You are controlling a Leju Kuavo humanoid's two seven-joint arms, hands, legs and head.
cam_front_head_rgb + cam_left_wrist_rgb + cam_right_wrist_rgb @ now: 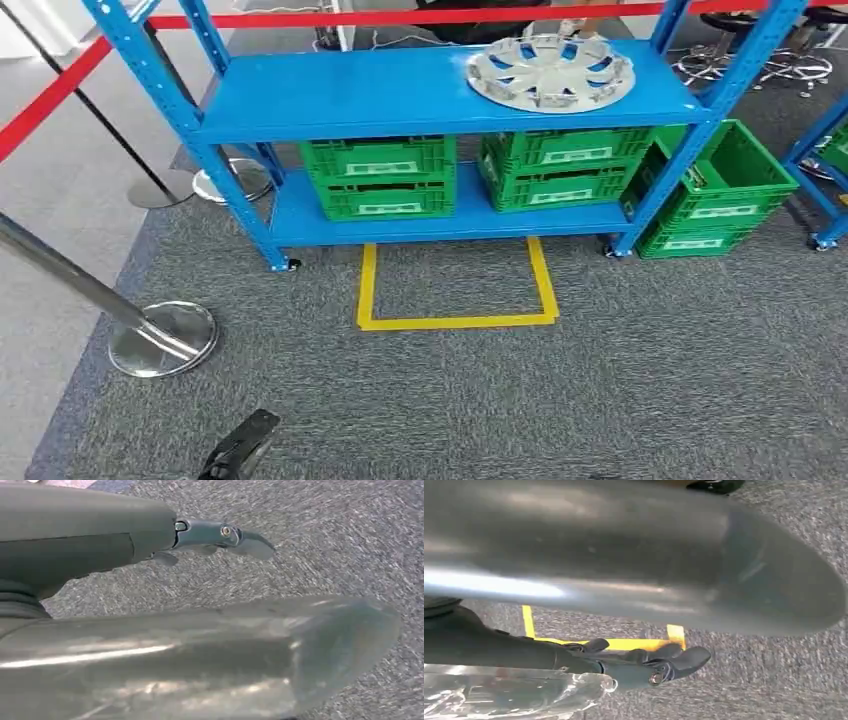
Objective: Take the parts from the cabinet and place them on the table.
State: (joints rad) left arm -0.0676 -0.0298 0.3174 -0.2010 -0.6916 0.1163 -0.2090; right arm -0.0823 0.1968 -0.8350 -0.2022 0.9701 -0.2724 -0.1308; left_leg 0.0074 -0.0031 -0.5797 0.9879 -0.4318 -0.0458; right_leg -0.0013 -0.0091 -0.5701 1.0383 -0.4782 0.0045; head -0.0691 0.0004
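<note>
Left robot hand (pixel 220 535): hangs low over grey carpet (pixel 600 400); dark fingers (pixel 250 542) extended and slightly apart, nothing in them, released. In the head view its fingertips enter at the bottom edge (pixel 240 450).

Right robot hand (pixel 659 662): hangs over the carpet near a yellow tape outline (pixel 455 320); fingers (pixel 691 657) lie loosely together and mostly straight, holding nothing, released.

Blue shelf rack (pixel 420 95), two levels, on the carpet ahead of the tape outline.
- Upper shelf: one silver wheel cover (pixel 550 72), the part to be taken, lying flat at the right end of the shelf, close to the right front post.
- Lower shelf: two stacks of green crates, left stack (pixel 380 178) and right stack (pixel 560 168), each two crates high, four in all; contents cannot be made out.

Floor, beside the rack's right front post: one further stack of green crates (pixel 720 190), two high, the top crate open with small items at its inner wall, too small to identify.

Barrier: three stanchion bases (pixel 165 338), (pixel 235 180), with red belts (pixel 50 95).
</note>
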